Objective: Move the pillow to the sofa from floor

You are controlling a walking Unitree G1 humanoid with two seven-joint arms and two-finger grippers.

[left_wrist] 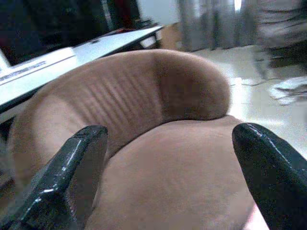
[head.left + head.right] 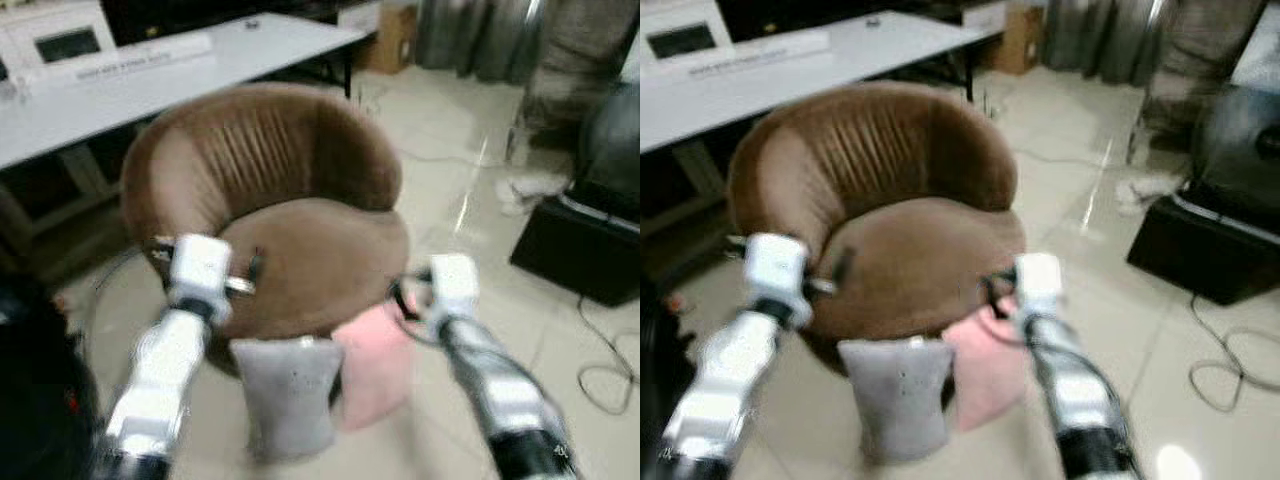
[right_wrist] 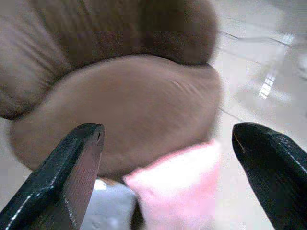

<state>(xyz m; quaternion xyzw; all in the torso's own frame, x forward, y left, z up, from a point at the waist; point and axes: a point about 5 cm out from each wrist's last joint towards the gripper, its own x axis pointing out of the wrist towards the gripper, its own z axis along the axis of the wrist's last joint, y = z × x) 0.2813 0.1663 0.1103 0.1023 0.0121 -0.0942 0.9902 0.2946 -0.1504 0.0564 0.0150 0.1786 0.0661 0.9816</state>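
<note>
Two pillows lean upright on the floor against the front of a round brown sofa chair (image 2: 290, 225): a grey pillow (image 2: 288, 395) on the left, a pink pillow (image 2: 375, 365) touching its right side. Head views are blurry.

Far left, a white table (image 2: 150, 75) runs behind the chair, with a long white box on it.

Left arm is raised in front of the chair's left side. Left gripper (image 1: 177, 177) is released, fingers (image 1: 72, 177) spread wide, nothing between them; the wrist view looks past them at the brown seat cushion and ribbed backrest. It sits above and left of the grey pillow, not touching it.

Centre: seat cushion is bare, both pillows on the tile floor (image 2: 470, 190) below the seat edge.

Right arm is raised at the chair's right front edge. Right gripper (image 3: 168, 163) is also spread apart and holds nothing; its wrist view shows the pink pillow below between the fingers (image 3: 67, 177), with a bit of the grey one beside it. It is above the pink pillow; contact cannot be told.

Far right: a black box (image 2: 580, 245) on the floor, cables (image 2: 605, 375) trailing near it, grey curtains at the back.
</note>
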